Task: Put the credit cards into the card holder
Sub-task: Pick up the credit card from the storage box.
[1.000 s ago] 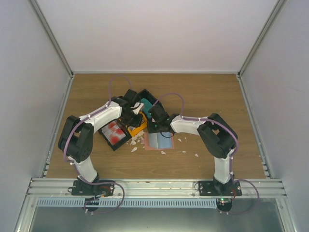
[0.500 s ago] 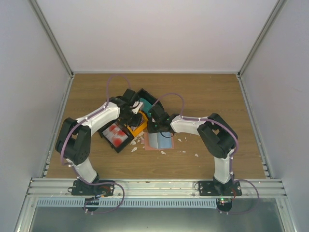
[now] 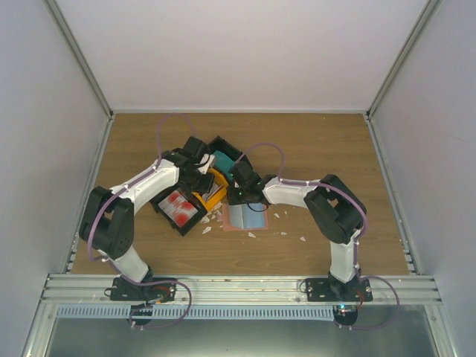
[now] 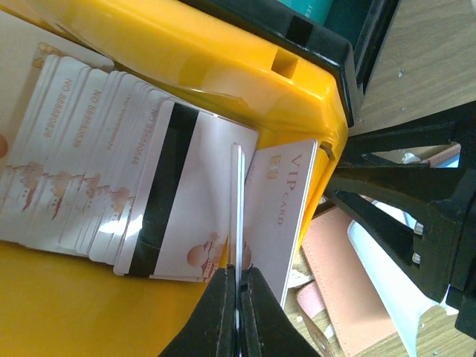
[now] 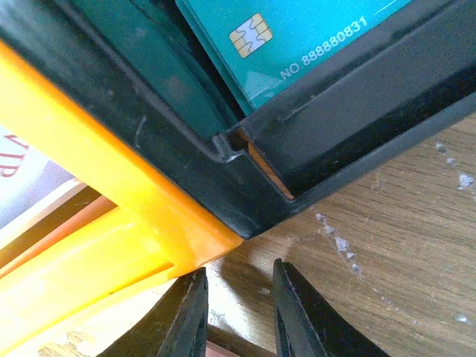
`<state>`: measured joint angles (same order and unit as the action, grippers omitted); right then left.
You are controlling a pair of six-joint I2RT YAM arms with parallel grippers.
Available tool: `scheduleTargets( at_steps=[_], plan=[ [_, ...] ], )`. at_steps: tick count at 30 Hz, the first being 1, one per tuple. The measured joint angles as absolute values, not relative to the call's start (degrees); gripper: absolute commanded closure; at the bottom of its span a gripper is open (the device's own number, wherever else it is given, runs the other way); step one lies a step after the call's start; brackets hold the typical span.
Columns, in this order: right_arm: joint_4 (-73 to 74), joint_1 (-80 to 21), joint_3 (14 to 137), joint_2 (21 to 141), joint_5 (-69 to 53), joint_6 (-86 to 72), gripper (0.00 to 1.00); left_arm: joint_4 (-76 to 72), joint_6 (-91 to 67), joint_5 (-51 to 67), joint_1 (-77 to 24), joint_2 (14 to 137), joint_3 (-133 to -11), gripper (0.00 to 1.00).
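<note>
Left gripper (image 4: 238, 277) pinching one white card (image 4: 238, 193) edge-on inside yellow tray (image 4: 223, 67), wall close. Right gripper (image 5: 239, 297) part-spread, empty, over bare table (image 5: 387, 223) by tray corner. One card holder (image 3: 245, 216), open.

Left end effector (image 4: 238, 274) pinched shut; right end effector (image 5: 238, 281) slightly parted.

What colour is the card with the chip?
Teal green card; best in the right wrist view.

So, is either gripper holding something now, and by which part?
The left gripper pinches one white card by its near edge, among the cards in the yellow compartment. The right gripper, jaws apart, holds nothing.
</note>
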<state>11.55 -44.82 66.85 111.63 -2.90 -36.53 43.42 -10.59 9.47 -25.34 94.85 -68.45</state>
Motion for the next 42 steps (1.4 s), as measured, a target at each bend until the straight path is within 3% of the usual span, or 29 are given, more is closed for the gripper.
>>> scheduleTargets(
  at_steps=[9, 15, 22, 27, 29, 33, 38, 42],
  plan=[
    [11.2, -42.9, 65.9, 106.3, -4.3, -35.9, 0.62, 41.9, -12.7, 6.6, -23.9, 90.1, -66.6, 1.0],
    [2.8, -39.9, 60.5, 97.2, -11.9, -34.4, 0.56, 39.3, -15.3, 6.8, -21.9, 82.7, -63.9, 1.0],
    [-9.2, -36.9, 57.5, 93.4, -26.9, -36.7, 0.34, 33.3, -20.4, 17.5, -18.8, 73.7, -63.2, 1.0],
    [-17.5, -36.5, 57.5, 93.9, -36.4, -41.0, 0.33, 27.0, -25.5, 27.3, -16.5, 69.7, -61.4, 1.0],
    [-21.3, -36.5, 57.5, 94.3, -39.6, -43.2, 0.36, 25.3, -27.1, 30.7, -15.8, 69.5, -60.7, 1.0],
    [-26.8, -36.5, 57.6, 95.7, -44.0, -47.3, 0.58, 22.4, -30.1, 37.0, -14.4, 69.5, -58.8, 0.99],
    [-32.8, -36.4, 57.4, 97.8, -47.4, -52.6, 0.98, 20.5, -31.6, 40.9, -13.8, 68.8, -57.4, 0.92],
    [-39.2, -35.9, 56.8, 97.7, -49.8, -57.2, 0.99, 20.4, -31.4, 40.8, -12.4, 68.3, -57.1, 0.68]
  ],
)
